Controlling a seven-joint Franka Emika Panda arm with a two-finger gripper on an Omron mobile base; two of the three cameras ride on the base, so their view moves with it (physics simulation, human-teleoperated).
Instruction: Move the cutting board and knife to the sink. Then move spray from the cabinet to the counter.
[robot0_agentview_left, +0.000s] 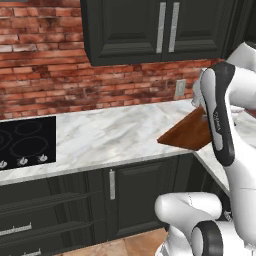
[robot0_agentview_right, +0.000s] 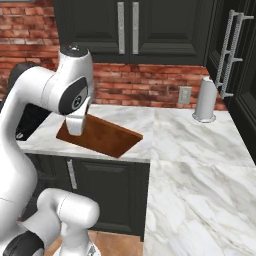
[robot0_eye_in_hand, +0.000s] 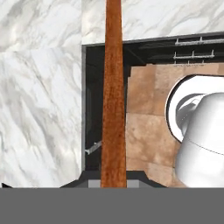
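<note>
My gripper (robot0_agentview_right: 75, 131) is shut on the cutting board (robot0_agentview_right: 102, 136), a thin reddish-brown wooden board. I hold it tilted, lifted off the white marble counter (robot0_agentview_right: 200, 150) near the inner corner of the L-shaped worktop. In the left base view the cutting board (robot0_agentview_left: 184, 132) juts out leftward from behind my forearm. The hand view looks along the board's edge (robot0_eye_in_hand: 113, 87), which runs up from between the fingertips of the gripper (robot0_eye_in_hand: 113, 181), with counter (robot0_eye_in_hand: 39, 109) to the left and floor below. Knife, sink and spray are out of view.
A black glass cooktop (robot0_agentview_left: 25, 142) lies at the left end of the counter. A tall steel cylinder (robot0_agentview_right: 205, 100) stands at the back right near a wall outlet (robot0_agentview_right: 185, 95). Panelled double-door cabinets (robot0_agentview_left: 150, 30) hang overhead. A tall dark unit with long handles (robot0_agentview_right: 231, 52) is at the right.
</note>
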